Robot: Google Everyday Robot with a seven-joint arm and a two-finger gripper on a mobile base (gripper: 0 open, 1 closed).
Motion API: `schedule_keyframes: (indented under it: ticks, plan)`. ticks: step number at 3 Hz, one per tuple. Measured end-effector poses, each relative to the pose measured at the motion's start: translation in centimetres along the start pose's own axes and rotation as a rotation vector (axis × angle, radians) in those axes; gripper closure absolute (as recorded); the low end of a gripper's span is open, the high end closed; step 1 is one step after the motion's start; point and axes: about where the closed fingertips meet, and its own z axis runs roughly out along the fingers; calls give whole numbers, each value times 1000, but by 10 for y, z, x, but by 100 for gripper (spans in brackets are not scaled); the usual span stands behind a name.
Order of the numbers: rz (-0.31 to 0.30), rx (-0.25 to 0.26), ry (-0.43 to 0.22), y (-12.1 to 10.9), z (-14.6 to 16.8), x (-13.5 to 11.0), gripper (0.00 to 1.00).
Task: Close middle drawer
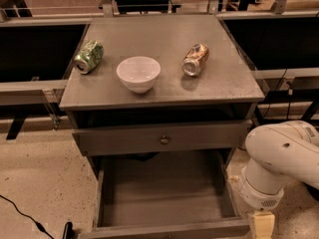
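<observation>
Grey wooden middle drawer [164, 195] stood pulled far out and empty; closing had not begun.

Its box reached toward the camera below the upper drawer front [124, 141], and its own front lay along the bottom edge of the view, so the whole inward push looked still to do. The gripper [261, 226] hung low just beside the drawer's right front corner, apparently not touching it, and partly cut off by the frame; whether it was open or closed could not be told. Bare floor [40, 183] lay left of the drawer. The bowl [138, 73] and two cans [88, 57] [195, 59] sat on the desk [164, 34], well clear of the drawer's path.
</observation>
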Motion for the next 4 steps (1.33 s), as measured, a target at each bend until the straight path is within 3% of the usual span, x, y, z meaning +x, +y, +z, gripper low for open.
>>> schedule_keyframes:
  ticks: [1,2,3,4]
  plan:
    - [15,-24,-6,-3,10,4,0]
    - [27,15,53,-1,22,9,0]
    - [-30,108,173,13,58,23,0]
    - [-77,163,214,11,71,32,0]
